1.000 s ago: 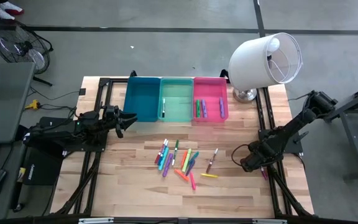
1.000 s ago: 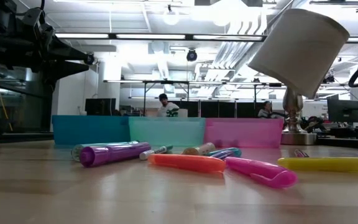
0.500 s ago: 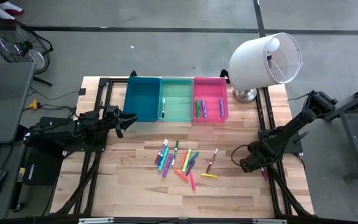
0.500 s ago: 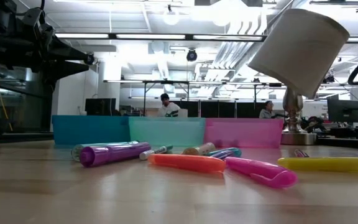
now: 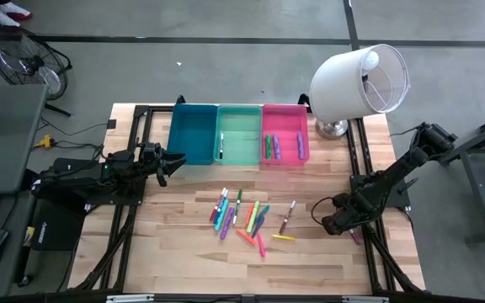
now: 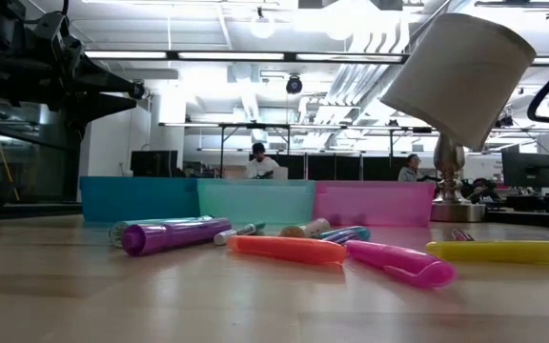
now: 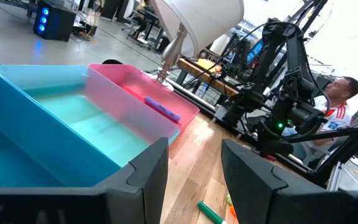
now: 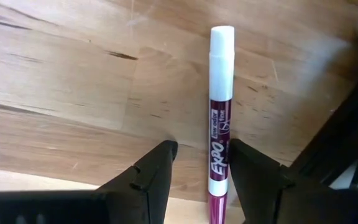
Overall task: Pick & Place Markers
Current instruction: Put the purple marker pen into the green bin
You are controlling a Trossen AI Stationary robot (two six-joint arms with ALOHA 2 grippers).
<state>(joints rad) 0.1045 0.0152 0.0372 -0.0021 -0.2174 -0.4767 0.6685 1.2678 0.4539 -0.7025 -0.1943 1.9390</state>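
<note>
Several markers [image 5: 242, 217] lie loose on the wooden table's middle, also in the low view [image 6: 284, 250]. Others lie inside the mint bin [image 5: 240, 135] and the pink bin [image 5: 285, 133]; the blue bin [image 5: 194, 133] stands beside them. My right gripper [image 8: 202, 146], at the table's right side [image 5: 331, 223], points nearly straight down and is open. A maroon marker with a white cap [image 8: 221, 106] lies flat on the wood, and its lower end runs between the fingers, close beside one of them. My left gripper [image 7: 194, 180] [image 5: 171, 160] waits open and level near the blue bin.
A large white lamp [image 5: 360, 80] stands at the far right corner, behind the pink bin. Black frame rails run along the table's left and right sides [image 5: 360, 177]. Bare wood lies in front of the marker pile. People sit in the room beyond the table [image 6: 260, 162].
My right gripper has tipped a little further downward over the maroon marker, and its fingers have swung slightly toward the table's left. The markers and bins lie as before.
</note>
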